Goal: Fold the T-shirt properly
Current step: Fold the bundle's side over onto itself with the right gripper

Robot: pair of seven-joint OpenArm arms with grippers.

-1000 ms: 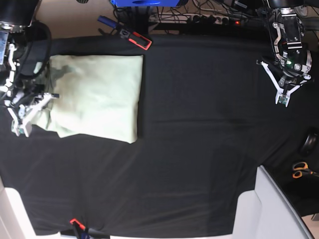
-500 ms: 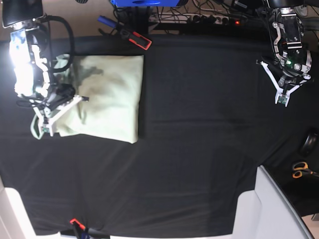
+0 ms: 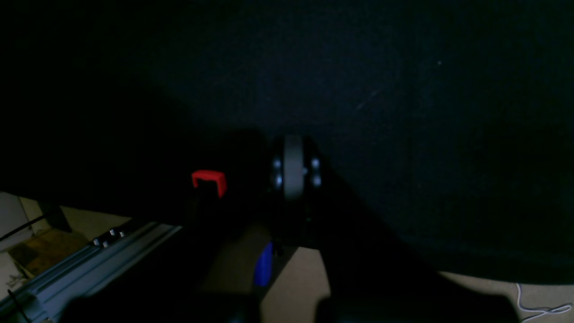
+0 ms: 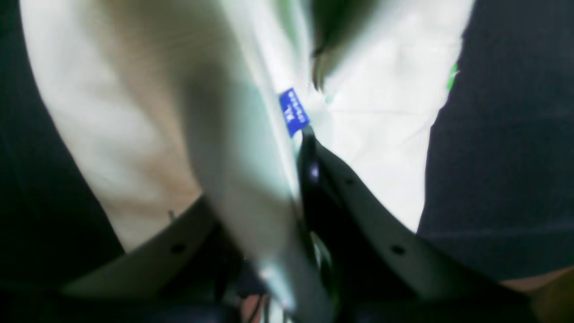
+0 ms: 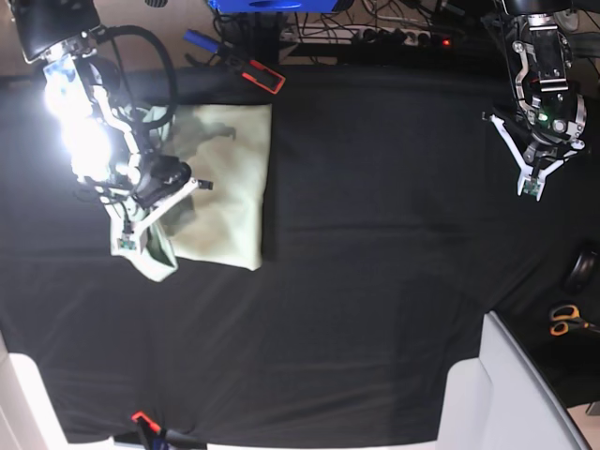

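In the right wrist view the right gripper (image 4: 300, 188) is clamped on a fold of the pale mint-green cotton T-shirt (image 5: 225, 187) beside its small blue label (image 4: 294, 111). The shirt lies at the black cloth table's (image 5: 375, 281) far-left corner. A thin pinch could slip, spilling the fold; the left gripper (image 5: 532, 187), closed and empty, hangs well apart.

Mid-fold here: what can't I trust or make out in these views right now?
- Base view: the T-shirt's left part is hidden by the right arm and washed out by glare; the right gripper's hold is too small to judge.
- Right wrist view: blurred; the blue label's print is unreadable, and cloth covers the grip point.
- Left wrist view: nearly black; the left gripper, shut, and a red clip show.
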